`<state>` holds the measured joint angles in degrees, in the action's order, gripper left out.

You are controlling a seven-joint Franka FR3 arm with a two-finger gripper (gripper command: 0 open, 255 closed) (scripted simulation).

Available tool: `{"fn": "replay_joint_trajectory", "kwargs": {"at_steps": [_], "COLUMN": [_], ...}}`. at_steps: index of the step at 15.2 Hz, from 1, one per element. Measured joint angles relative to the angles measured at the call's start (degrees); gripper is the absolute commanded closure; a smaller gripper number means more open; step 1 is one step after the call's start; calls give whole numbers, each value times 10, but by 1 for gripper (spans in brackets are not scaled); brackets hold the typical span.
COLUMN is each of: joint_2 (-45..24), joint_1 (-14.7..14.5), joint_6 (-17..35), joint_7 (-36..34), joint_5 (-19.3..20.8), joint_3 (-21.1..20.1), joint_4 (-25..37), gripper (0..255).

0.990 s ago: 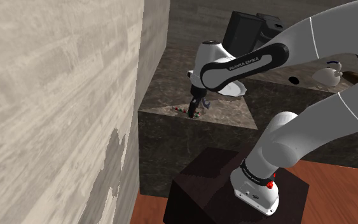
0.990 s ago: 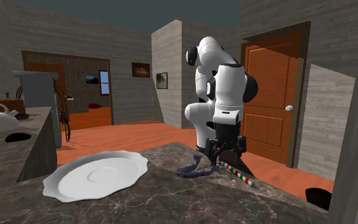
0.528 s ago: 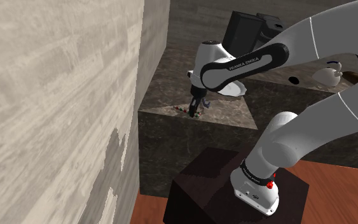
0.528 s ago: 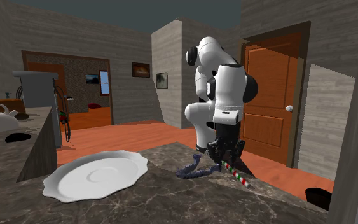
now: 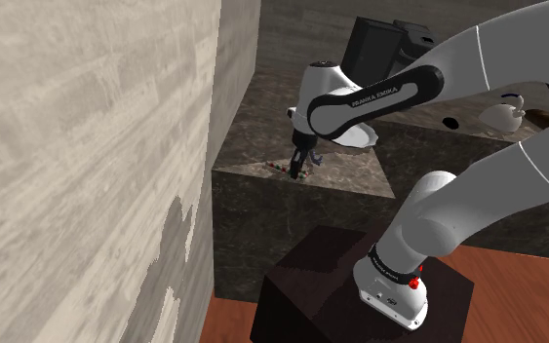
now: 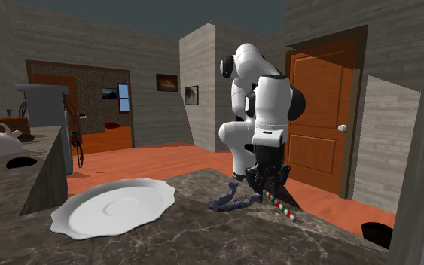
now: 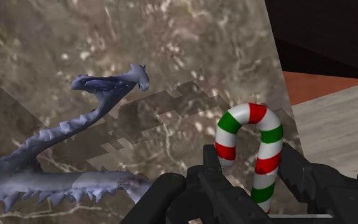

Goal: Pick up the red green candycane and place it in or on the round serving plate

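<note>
One gripper (image 7: 256, 170) pinching candy cane (image 7: 248, 113) (red, green, white stripes), spiky grey-blue figure (image 7: 110, 83) beside, marble counter (image 7: 190, 51)

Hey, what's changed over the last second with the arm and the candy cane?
The gripper stayed at about the same height, and the candy cane, clasped between its fingers, shifted slightly. That happened in the first half second; since then nothing has visibly moved. The white plate and the spiky purple toy stayed where they were on the counter.
</note>
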<state>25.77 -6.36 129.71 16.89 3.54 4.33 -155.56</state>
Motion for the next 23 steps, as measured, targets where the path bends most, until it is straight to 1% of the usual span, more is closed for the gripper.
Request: {"fn": "replay_joint_trajectory", "kwargs": {"at_steps": [6, 17, 19, 23], "joint_2": [30, 64, 64, 64], "joint_1": [-1, -1, 7, 33], "joint_6": [-54, -149, -157, -161], "joint_7": [0, 2, 18, 70], "joint_5": [-1, -4, 4, 27], "joint_3": [-2, -5, 8, 50], "joint_4": [24, 85, 94, 101], "gripper": [255, 255, 255, 255]}}
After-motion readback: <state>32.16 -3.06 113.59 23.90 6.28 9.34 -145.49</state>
